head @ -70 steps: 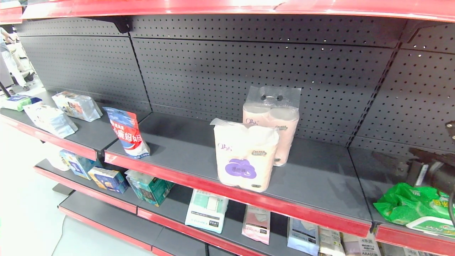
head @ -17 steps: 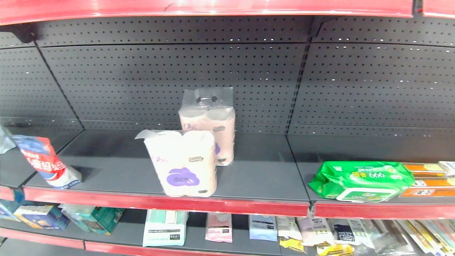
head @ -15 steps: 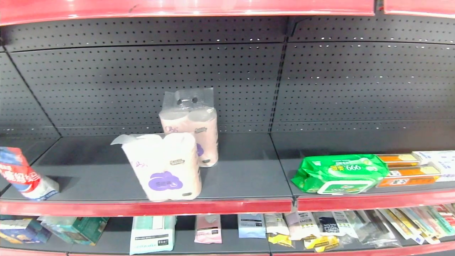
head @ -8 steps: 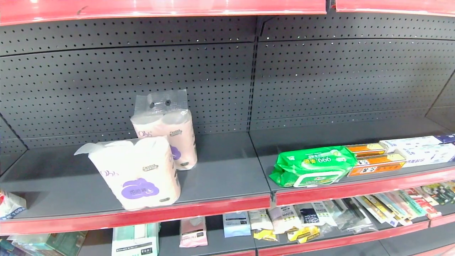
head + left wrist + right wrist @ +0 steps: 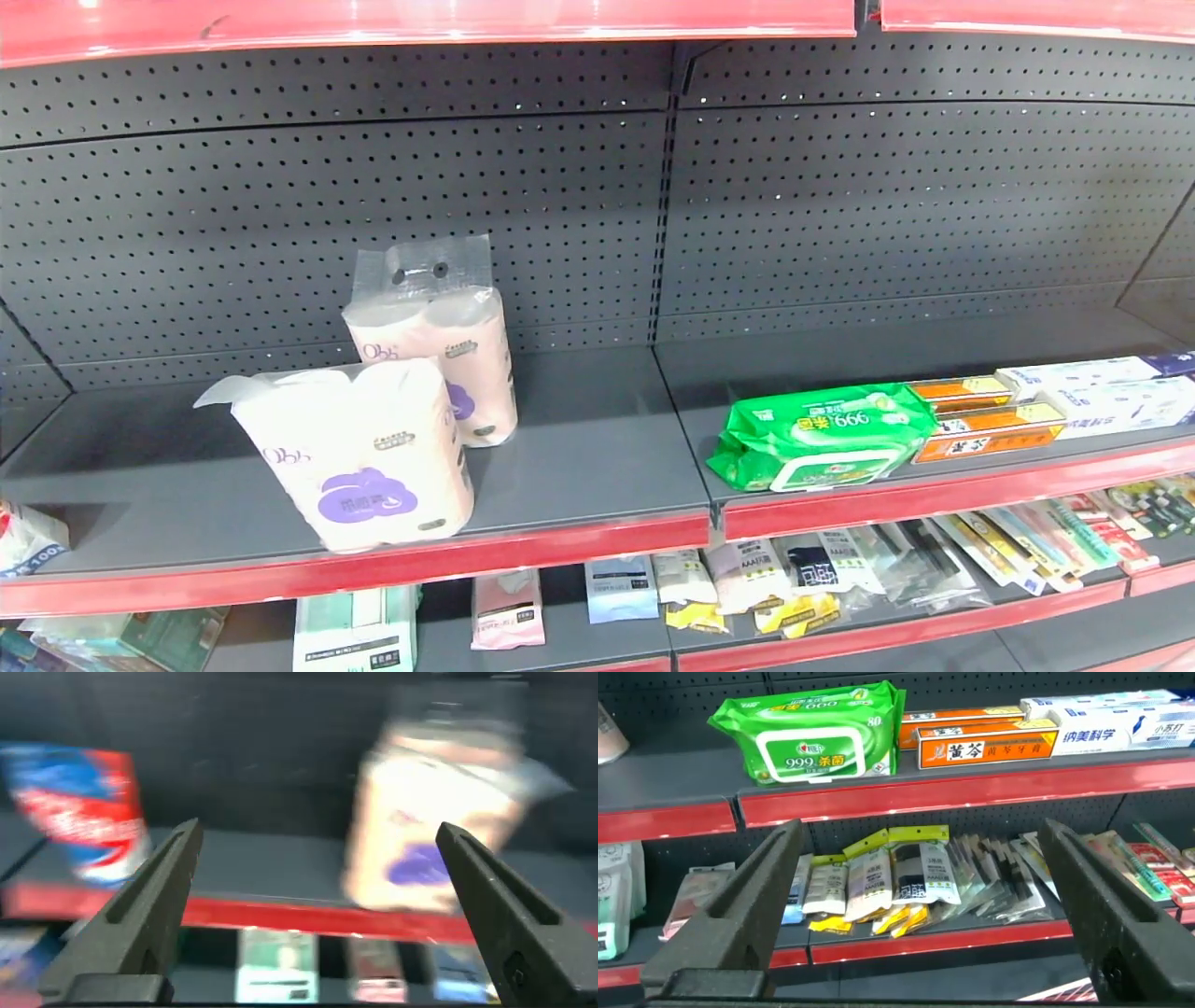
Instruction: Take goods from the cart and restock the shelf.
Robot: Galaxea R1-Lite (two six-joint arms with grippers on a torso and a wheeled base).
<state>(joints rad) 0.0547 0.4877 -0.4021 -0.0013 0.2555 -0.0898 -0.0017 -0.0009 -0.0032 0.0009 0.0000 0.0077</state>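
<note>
- The head view takes in the shelf (image 5: pixel 579 467) from the front: a dark board with a red front strip and a perforated back panel.
- On the left bay a tissue-roll pack (image 5: pixel 359 457) stands upright near the front edge. A second tissue-roll pack (image 5: pixel 439 364) stands just behind it to the right, farther in, and the two overlap in this view.
- On the right bay the green wipes pack (image 5: pixel 822 434) lies flat close to the front edge. Just right of it lie two orange boxes (image 5: pixel 990 431), then white-and-blue boxes (image 5: pixel 1111 397) farther right.
- The left wrist view adds the left pincer (image 5: pixel 318 831), its two dark fingers wide apart with nothing between them, level with the shelf's red strip.
- Beyond those fingers, blurred, are a red-and-blue bag (image 5: pixel 79 812) on the left part of the shelf and one of the tissue-roll packs to its right.
- The right wrist view adds the right pincer (image 5: pixel 922 826), fingers likewise spread and holding nothing, below and in front of the wipes pack.
- That view looks closely into the lower shelf, where small packets (image 5: pixel 878 882), some with yellow tags, lie in a row under the wipes pack and the orange boxes.
- From the head these packets are small and hard to tell apart.
</note>
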